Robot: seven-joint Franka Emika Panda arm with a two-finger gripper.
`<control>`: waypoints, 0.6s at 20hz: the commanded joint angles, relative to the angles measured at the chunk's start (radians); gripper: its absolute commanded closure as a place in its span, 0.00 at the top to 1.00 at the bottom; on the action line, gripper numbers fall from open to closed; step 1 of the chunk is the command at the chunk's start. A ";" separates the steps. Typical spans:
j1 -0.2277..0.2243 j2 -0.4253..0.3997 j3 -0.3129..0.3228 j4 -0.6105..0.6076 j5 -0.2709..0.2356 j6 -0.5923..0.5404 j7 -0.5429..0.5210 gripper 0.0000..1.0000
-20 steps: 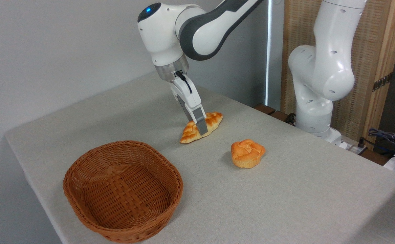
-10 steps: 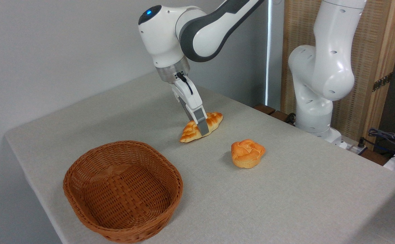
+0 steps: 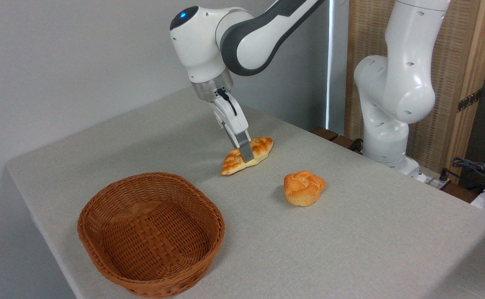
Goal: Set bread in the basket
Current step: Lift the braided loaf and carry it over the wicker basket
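The bread [image 3: 261, 147], a braided golden loaf with pointed ends, lies near the back middle of the table. My gripper [image 3: 245, 155] comes down at a slant across the loaf's middle and is closing on it. One finger [image 3: 246, 153] shows in front; the other is hidden behind the loaf. The loaf still rests on the cloth. The basket [image 3: 151, 178], an oval brown wicker one, stands empty at the front left, well apart from the gripper.
A round orange bun [image 3: 304, 188] sits to the right of the loaf. The table [image 3: 350, 232] is covered in grey cloth. The arm's white base [image 3: 387, 104] rises at the back right, with cables [image 3: 479, 170] past the table's right edge.
The gripper has crept slightly down, and the loaf has not risen. The basket and bun have stayed put.
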 commanded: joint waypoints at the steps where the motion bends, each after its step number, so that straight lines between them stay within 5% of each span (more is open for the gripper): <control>1: -0.007 -0.016 0.017 0.035 0.001 -0.007 -0.013 0.45; 12: -0.002 0.047 0.152 0.354 -0.010 -0.041 -0.018 0.44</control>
